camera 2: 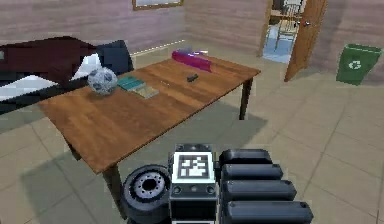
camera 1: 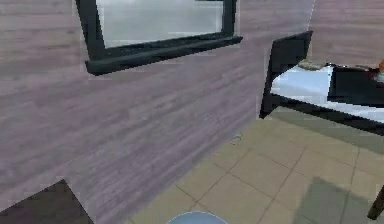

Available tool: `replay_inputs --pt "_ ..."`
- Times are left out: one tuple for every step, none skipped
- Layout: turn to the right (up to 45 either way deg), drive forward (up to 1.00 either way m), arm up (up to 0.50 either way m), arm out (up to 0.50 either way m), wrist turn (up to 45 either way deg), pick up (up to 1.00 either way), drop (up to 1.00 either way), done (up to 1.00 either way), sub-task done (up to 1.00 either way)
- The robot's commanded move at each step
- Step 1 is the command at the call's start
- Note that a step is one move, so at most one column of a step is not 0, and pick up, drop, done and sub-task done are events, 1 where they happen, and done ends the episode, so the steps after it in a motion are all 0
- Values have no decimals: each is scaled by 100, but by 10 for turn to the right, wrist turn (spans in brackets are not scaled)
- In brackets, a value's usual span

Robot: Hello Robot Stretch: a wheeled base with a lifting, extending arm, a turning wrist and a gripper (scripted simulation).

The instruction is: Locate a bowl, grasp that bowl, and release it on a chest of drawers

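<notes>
Search is judged to be the step in hand. A wooden table (camera 2: 150, 115) is seen close beside the robot's arm (camera 2: 250, 190) in the arm side view. A black-and-white patterned ball (camera 2: 102, 80), a teal book (camera 2: 138, 87), a flat pink object (camera 2: 190, 59) and a small dark item (camera 2: 192, 76) are laid on its top. None of them is shaped like a bowl, and where the bowl stands cannot be told. The gripper (camera 2: 150, 190) is seen low by a white marker square (camera 2: 193, 165). Its far end cannot be made out, so whether anything is held cannot be told.

In the forward view a dark-framed window (camera 1: 160, 30) is set in a plank wall (camera 1: 120, 120), with a bed (camera 1: 320, 85) at the right. A pale blue-grey rounded shape (camera 1: 195, 217) is cut off by the bottom edge and cannot be named. It is probably worth checking first, since it lies nearest. A dark furniture corner (camera 1: 45, 205) at the lower left is likewise too little seen to be called a chest of drawers.

The search is best done by turning the base in small steps, so that each surface is swept for a round, hollow form. The arm is best held drawn in during turns, given the nearness of the table edge. Any drawers passed should be noted for the later drop.
</notes>
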Motion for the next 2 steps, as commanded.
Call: replay_inputs --pt "450 0 0 0 0 0 0 0 0" --pt "450 0 0 0 0 0 0 0 0"
